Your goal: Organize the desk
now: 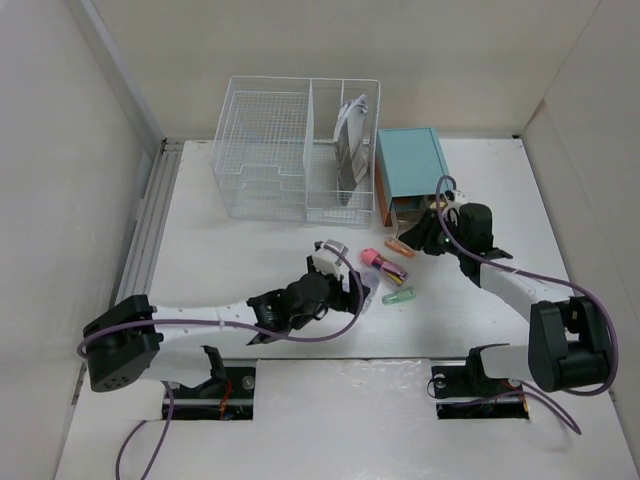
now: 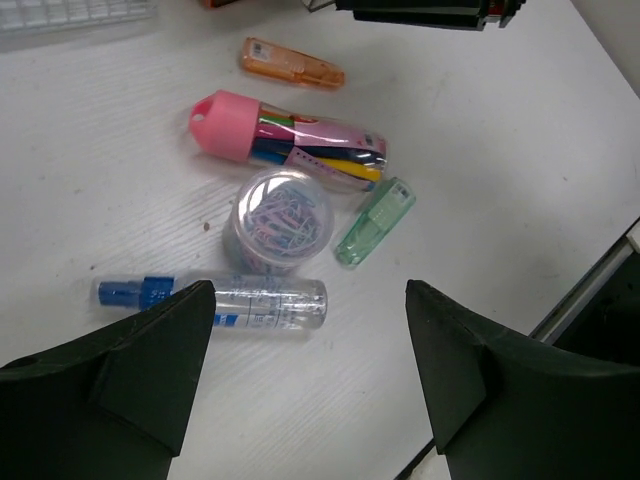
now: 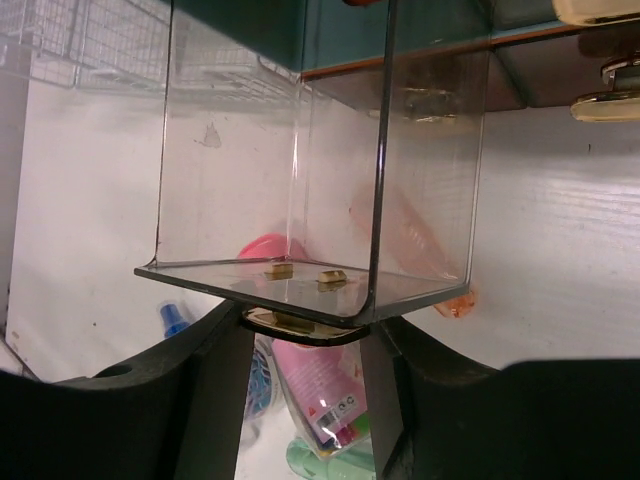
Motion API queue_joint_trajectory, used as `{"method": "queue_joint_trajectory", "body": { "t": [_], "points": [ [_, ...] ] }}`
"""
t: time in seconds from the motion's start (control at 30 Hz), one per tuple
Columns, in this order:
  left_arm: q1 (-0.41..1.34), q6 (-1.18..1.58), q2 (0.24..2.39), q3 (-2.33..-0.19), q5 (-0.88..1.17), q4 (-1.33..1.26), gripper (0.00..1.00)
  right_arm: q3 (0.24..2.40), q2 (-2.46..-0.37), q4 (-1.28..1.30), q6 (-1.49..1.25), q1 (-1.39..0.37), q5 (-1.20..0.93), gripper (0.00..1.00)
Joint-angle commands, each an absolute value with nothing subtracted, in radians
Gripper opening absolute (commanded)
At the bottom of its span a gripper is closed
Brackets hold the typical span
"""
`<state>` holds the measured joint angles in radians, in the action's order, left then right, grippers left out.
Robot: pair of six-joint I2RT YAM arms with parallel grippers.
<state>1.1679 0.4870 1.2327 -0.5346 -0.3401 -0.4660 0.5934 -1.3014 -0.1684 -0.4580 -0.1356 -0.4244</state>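
Left fingers [image 2: 150,350]: spread wide, grasping nothing, over blue-capped clear bottle [image 2: 230,300]. Beyond it, clustered at the middle of the white table [image 1: 220,250]: paperclip jar [image 2: 280,220], green case [image 2: 375,222], pink-capped pen tube [image 2: 300,140], orange case [image 2: 292,62]. Bare surface leftward to the railed edge. Right fingers [image 3: 200,400]: clenched on brass knob [image 3: 300,325] of clear drawer [image 3: 300,200], standing out from teal-topped box [image 1: 410,160] beside wire basket [image 1: 270,160].

The surface [image 1: 225,255] was a broad, flat rectangle of matte white. It lay level and was far larger than anything resting on it. Pale panels [image 1: 60,150] walled it on the left, far and right sides. Seen close, its top showed a faint streaky grain and a few small dark specks.
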Motion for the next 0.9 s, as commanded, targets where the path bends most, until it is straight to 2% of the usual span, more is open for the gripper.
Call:
{"method": "queue_joint_trajectory", "body": {
  "t": [0.0,0.1,0.13,0.23,0.3,0.43,0.73,0.87],
  "points": [
    [1.183,0.39,1.253,-0.584,-0.316,-0.528,0.74,0.601,-1.27,-0.137,-0.364,-0.115,-0.477,0.21],
    [1.183,0.342,1.291,-0.607,-0.276,-0.528,0.76,0.611,-1.261,-0.103,-0.353,-0.115,-0.505,0.25],
    [1.183,0.333,1.304,-0.62,-0.276,-0.528,0.76,0.611,-1.252,-0.094,-0.353,-0.106,-0.505,0.3],
    [1.183,0.316,1.379,-0.659,-0.276,-0.499,0.76,0.611,-1.252,-0.094,-0.344,-0.106,-0.558,0.59],
    [1.183,0.305,1.428,-0.712,-0.291,-0.465,0.77,0.62,-1.243,-0.084,-0.344,-0.106,-0.615,0.74],
    [1.183,0.281,1.547,-0.787,-0.343,-0.425,0.77,0.62,-1.19,-0.057,-0.334,-0.097,-0.692,0.78],
    [1.174,0.291,1.676,-0.933,-0.431,-0.301,0.77,0.658,-1.111,-0.02,-0.316,-0.011,-0.819,0.78],
    [1.164,0.302,1.707,-0.957,-0.431,-0.259,0.72,0.689,-1.079,-0.02,-0.339,0.057,-0.848,0.78]
  ]
}}
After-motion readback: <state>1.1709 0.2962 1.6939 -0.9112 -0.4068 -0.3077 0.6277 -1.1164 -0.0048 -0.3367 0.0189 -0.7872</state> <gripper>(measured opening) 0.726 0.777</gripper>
